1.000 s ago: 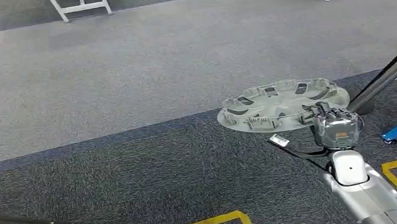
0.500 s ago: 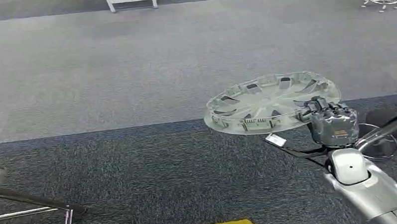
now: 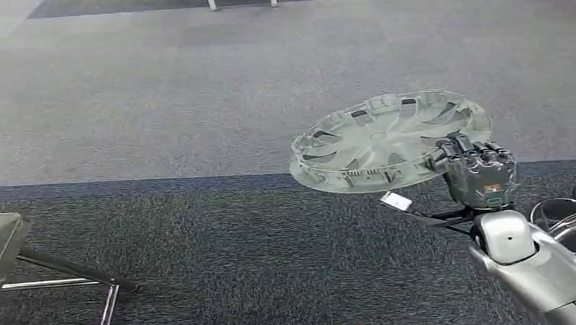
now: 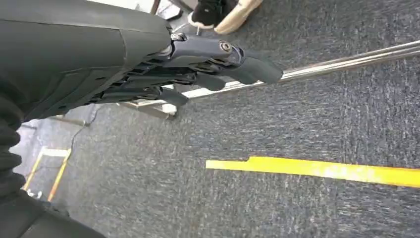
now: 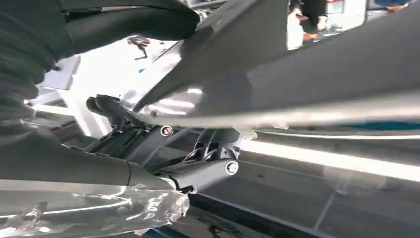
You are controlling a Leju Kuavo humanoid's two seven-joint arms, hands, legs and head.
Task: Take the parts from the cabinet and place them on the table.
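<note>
Currently the right hand (image 3: 479,172) holds a hubcap (image 3: 389,139) out in front of the robot, well above the carpet (image 3: 196,101), gripping it at the rim edge nearest the arm. The hubcap sits roughly flat with a slight tilt, hollow back side up, the ribs and rim clips visible in the head view. Judgement: carrying it flat and away from the body keeps it clear of the legs during transit and ready to be set down level on the tabletop; only the corner of a tabletop shows at the left edge of the head view and no cabinet can be identified in these views, so the part looks to be mid-carry, taken but not yet placed. Right fingers (image 3: 454,148) are curled tight over the rim, pinching it; a small white tag (image 3: 396,201) and a dark cable hang just under the wrist. In the right wrist view the fingers (image 5: 119,111) are closed against the underside of a broad grey surface, likely the hubcap seen close, though blur prevents certainty. The left hand (image 4: 163,64) hangs low over dark carpet with a yellow floor line (image 4: 317,168); its fingers (image 4: 242,67) are extended, loosely apart, holding and touching nothing. A metal table stands on the floor at the robot's left. Risk noted: a one-edge grip on a wide disc could let it sag or twist if jolted.
</note>
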